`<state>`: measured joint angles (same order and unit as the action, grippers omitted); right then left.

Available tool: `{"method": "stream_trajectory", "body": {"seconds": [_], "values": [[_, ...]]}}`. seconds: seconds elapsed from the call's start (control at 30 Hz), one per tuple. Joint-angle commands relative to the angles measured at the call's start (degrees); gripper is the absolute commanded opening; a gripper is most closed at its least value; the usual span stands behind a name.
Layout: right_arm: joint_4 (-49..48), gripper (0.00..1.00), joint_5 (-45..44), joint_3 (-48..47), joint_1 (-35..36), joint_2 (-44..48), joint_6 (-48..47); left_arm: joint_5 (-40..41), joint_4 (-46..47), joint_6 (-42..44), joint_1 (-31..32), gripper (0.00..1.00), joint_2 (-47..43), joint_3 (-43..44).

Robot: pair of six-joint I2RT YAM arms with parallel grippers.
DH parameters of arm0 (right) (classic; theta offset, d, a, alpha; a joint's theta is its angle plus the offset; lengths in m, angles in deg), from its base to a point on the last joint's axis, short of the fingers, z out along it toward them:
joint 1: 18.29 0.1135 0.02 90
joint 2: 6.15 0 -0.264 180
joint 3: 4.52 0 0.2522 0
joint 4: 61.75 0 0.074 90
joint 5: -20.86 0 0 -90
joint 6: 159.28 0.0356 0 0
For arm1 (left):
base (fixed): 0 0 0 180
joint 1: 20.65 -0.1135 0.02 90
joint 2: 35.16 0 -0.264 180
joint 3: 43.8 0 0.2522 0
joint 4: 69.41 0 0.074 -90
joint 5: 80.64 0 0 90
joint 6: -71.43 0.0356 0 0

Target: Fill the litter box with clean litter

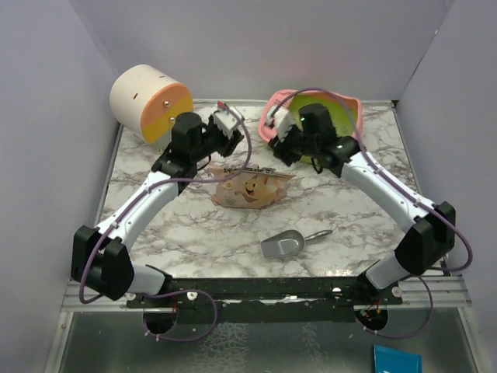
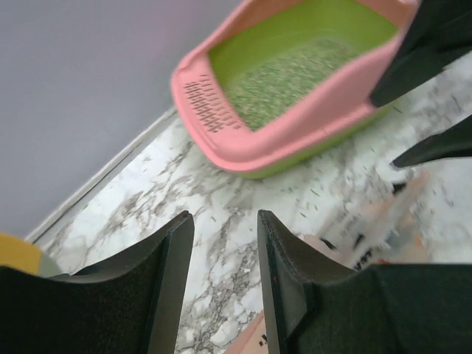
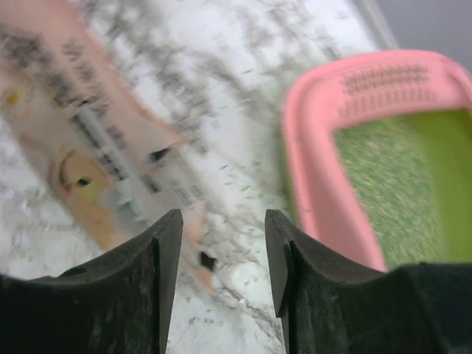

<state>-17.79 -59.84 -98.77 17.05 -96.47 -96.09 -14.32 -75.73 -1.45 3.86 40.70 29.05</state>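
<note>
The left gripper (image 2: 225, 221) is partly open, its two dark fingers (image 2: 166, 273) apart with only the marble worktop (image 1: 194, 225) and a beige edge of the bag showing in the gap; it holds nothing. Ahead of it and a little to its right sits the litter box (image 2: 195, 92), pink slotted rim towards the gripper. The clean litter (image 2: 287, 77) lies as a pale green-grey layer across the floor of the lime basin. Dark veins run across the worktop between this gripper and the box.

The right gripper (image 3: 223, 217) is also open and empty, with nothing between its fingers. The box lies just ahead and to its right. A beige printed bag (image 1: 248, 188), blurred in the wrist view, lies flat ahead and to its left.

From above, both grippers hover just beyond the bag, the left one near a cream-and-orange cylinder (image 1: 151, 101). A grey metal scoop (image 1: 283, 245) rests well behind them, nearer the arm bases.
</note>
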Motion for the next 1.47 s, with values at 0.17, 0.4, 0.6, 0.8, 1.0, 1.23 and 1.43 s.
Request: {"method": "stream_trajectory", "body": {"seconds": [0.17, 0.4, 0.6, 0.8, 1.0, 1.23, 1.43], "values": [[-14.1, 0.58, 10.2, 5.7, -34.7, 12.0, 43.1, 12.9, -22.2, -36.4, -15.6, 0.44, 8.9, 20.1], [-19.2, 0.61, 18.2, 14.6, -38.8, 17.7, 52.4, 18.0, -21.7, -49.8, -18.0, 0.46, 3.2, 9.6], [-23.2, 0.63, 20.0, 21.6, -38.8, 24.9, 54.6, 21.5, -17.5, -50.1, -18.0, 0.46, -2.9, 1.7], [-26.9, 0.63, 17.3, 29.5, -38.8, 35.3, 54.8, 21.2, -13.3, -48.9, -18.0, 0.46, -7.0, -1.9], [-29.3, 0.63, 15.7, 34.1, -38.8, 41.5, 56.5, 22.0, -11.2, -51.2, -18.0, 0.47, -9.8, -4.0], [-29.4, 0.63, 16.6, 35.2, -38.8, 42.2, 58.1, 25.0, -11.9, -52.9, -17.9, 0.39, -11.8, -4.1], [-32.1, 0.63, 18.5, 36.6, -38.8, 43.3, 60.8, 23.9, -10.4, -50.1, -17.9, 0.40, -12.3, -5.1]]}}
